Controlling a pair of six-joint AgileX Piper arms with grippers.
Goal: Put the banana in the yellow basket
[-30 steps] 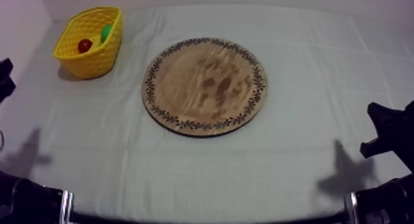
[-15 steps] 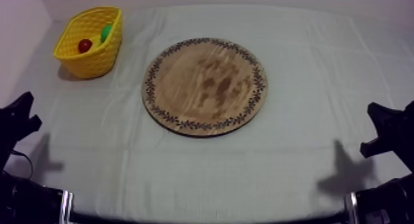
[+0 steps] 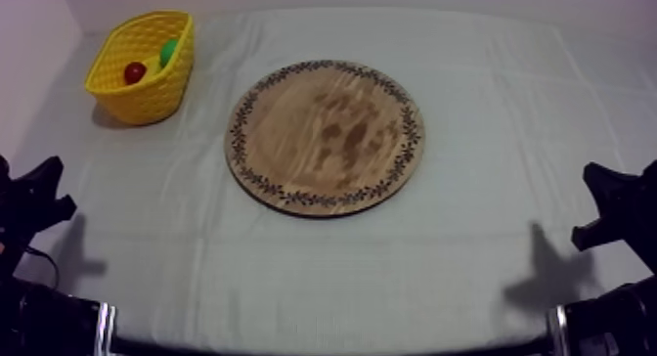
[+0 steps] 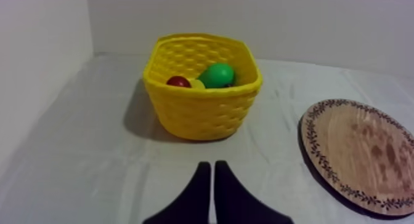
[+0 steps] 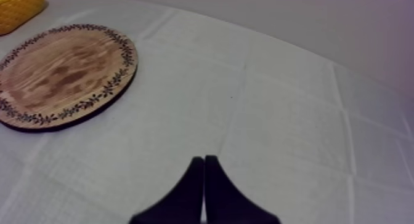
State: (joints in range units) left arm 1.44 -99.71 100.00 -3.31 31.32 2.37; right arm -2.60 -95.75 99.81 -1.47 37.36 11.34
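My left gripper (image 4: pixel 212 167) and right gripper (image 5: pixel 204 160) are pinched together, empty. The yellow basket (image 4: pixel 203 112) holds a small red fruit (image 4: pixel 178 82) and a pear (image 4: pixel 217 74).

You'll find the basket (image 3: pixel 147 98), pear (image 3: pixel 169 52) inside, at the top view's upper left, with the board (image 3: pixel 326 137) mid-frame to its right.

Top camera slants down; low wrist cameras share board (image 3: pixel 326 137), seemingly basket (image 4: pixel 203 109) too

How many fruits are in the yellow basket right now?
3 in the yellow basket: a small red fruit, a green pear, and a yellow bit between them, probably the banana. Others may lie hidden below the rim.
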